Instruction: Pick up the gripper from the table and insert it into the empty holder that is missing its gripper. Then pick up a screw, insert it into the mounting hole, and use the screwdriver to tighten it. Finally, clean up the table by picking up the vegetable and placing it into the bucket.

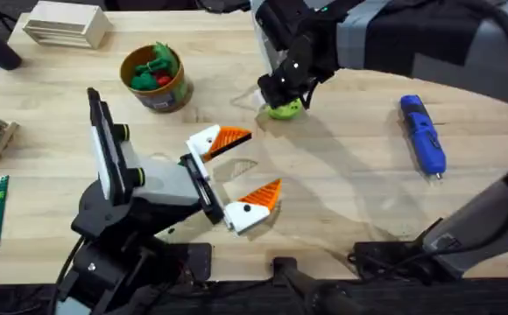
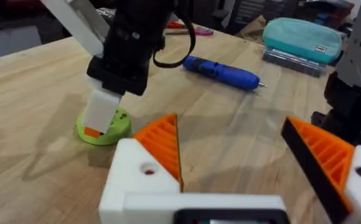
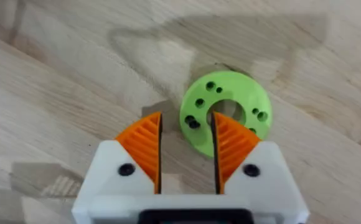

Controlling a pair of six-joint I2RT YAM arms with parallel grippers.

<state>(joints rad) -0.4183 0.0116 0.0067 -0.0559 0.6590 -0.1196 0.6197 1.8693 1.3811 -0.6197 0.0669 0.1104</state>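
One bucket [image 1: 155, 79], green and red toys [image 1: 153, 70] inside

A pale wooden table [image 1: 342, 201] with a teal pouch [image 2: 302, 37] at its edge.

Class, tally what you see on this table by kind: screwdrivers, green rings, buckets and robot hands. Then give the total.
screwdriver: 1
ring: 1
bucket: 1
hands: 2, the left hand and the right hand
Total: 5
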